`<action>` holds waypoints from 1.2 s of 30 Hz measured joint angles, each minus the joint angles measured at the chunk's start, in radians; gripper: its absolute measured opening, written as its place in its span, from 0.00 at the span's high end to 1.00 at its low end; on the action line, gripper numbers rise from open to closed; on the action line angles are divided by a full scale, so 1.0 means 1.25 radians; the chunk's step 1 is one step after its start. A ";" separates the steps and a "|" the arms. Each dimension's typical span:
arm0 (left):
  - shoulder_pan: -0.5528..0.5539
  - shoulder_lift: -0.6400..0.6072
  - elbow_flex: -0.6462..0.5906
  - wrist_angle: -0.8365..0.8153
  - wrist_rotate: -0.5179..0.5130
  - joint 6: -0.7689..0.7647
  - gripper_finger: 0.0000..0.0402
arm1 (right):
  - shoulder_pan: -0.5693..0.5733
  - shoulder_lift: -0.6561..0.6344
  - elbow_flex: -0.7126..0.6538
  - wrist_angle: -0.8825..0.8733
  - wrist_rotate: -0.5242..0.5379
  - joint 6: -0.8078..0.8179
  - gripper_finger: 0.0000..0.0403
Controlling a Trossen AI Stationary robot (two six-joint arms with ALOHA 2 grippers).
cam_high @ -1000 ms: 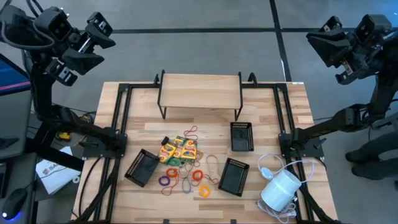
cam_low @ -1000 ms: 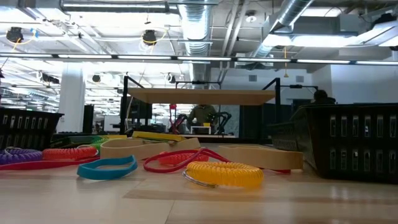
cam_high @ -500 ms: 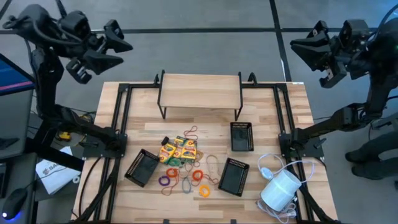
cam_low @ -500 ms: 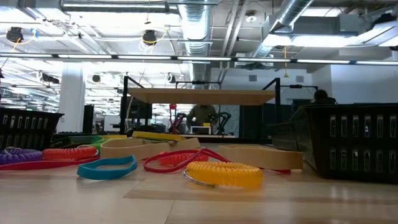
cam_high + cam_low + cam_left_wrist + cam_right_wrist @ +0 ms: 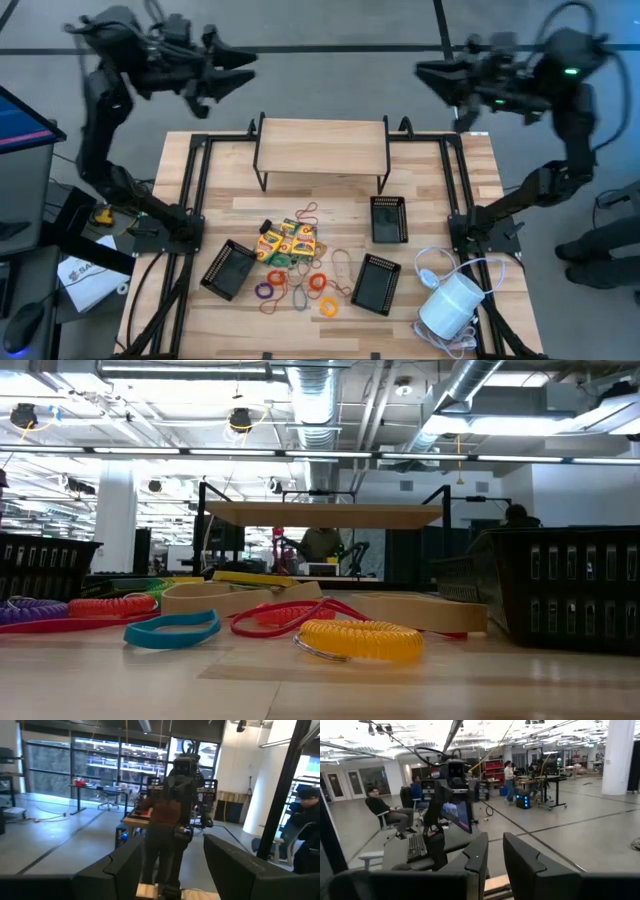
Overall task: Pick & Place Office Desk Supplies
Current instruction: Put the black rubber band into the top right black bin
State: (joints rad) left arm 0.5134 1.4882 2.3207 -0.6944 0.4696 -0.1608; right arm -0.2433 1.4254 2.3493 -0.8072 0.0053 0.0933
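Yellow-and-green crayon boxes (image 5: pixel 287 240) lie flat near the table's middle. Thin coloured elastic loops (image 5: pixel 300 285) are strewn just in front of them. The low view shows a yellow coil (image 5: pixel 360 638), a blue loop (image 5: pixel 172 628) and red loops (image 5: pixel 290 613) lying on the wood. My left gripper (image 5: pixel 245 62) hangs high beyond the table's far left corner, level and pointing right, open and empty (image 5: pixel 173 842). My right gripper (image 5: pixel 425 72) hangs high beyond the far right corner, pointing left. Its fingers stand a narrow gap apart with nothing between them (image 5: pixel 495 837).
A wooden shelf riser (image 5: pixel 320 148) stands at the table's far edge. Three black mesh trays (image 5: pixel 229 269), (image 5: pixel 376 283), (image 5: pixel 388 219) stand around the supplies. A white cylinder with a cord (image 5: pixel 450 305) lies at the near right. People sit and stand in the room beyond.
Both arms have swung inward beyond the table's far edge and sunk a little. My left gripper has gone right and my right gripper left, each turning until the two point at one another. Nothing on the table has moved.
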 joint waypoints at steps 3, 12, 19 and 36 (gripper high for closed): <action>-0.033 0.037 0.000 0.054 -0.003 -0.001 0.49 | 0.000 0.033 0.000 0.059 -0.041 -0.017 0.85; -0.103 0.126 0.000 0.169 -0.006 -0.038 0.49 | -0.004 0.122 0.000 0.153 -0.083 -0.034 0.85; -0.134 0.138 0.000 0.193 -0.001 -0.038 0.49 | -0.007 0.141 0.002 0.183 -0.091 -0.030 0.85; -0.133 0.134 0.000 0.185 0.000 -0.038 0.49 | 0.006 0.145 0.001 0.173 -0.091 -0.011 0.85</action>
State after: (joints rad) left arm 0.3473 1.6562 2.3207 -0.4633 0.4698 -0.2079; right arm -0.2352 1.6066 2.3501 -0.5907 -0.1085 0.0795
